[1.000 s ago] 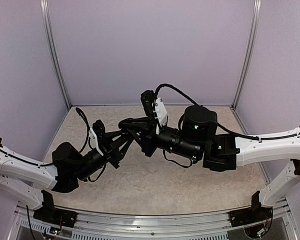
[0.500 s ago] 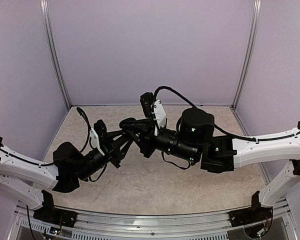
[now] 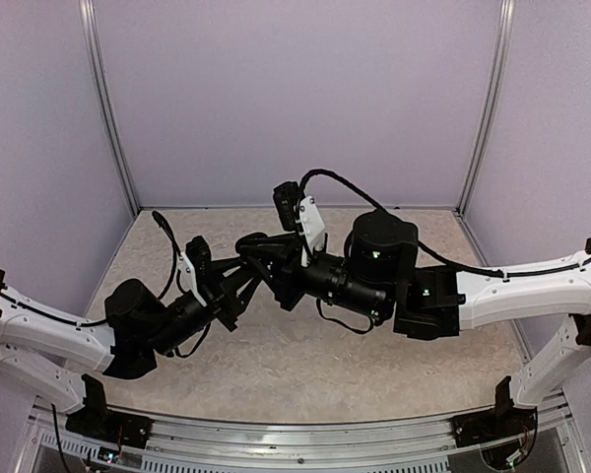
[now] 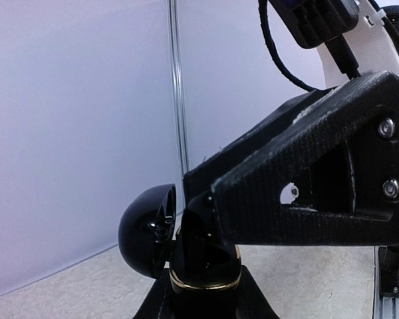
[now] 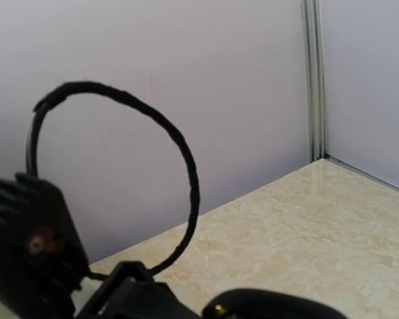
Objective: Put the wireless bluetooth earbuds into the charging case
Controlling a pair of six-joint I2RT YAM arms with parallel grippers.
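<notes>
Left wrist view shows the glossy black, gold-banded charging case [image 4: 203, 272] clamped upright in the left gripper [image 3: 241, 268], its domed lid [image 4: 145, 229] standing open to the left. The right gripper [image 4: 198, 216], jaws together, dips its tips into the case mouth and hides the inside; the earbuds cannot be made out anywhere, so whether it pinches one is unclear.

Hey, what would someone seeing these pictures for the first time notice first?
The left gripper and right gripper meet tip to tip in mid-air over the middle of the table. In the left wrist view, a glossy black charging case with a gold band sits in the left gripper. Its domed lid hangs open to the left, and the right gripper reaches down to its mouth.
</notes>
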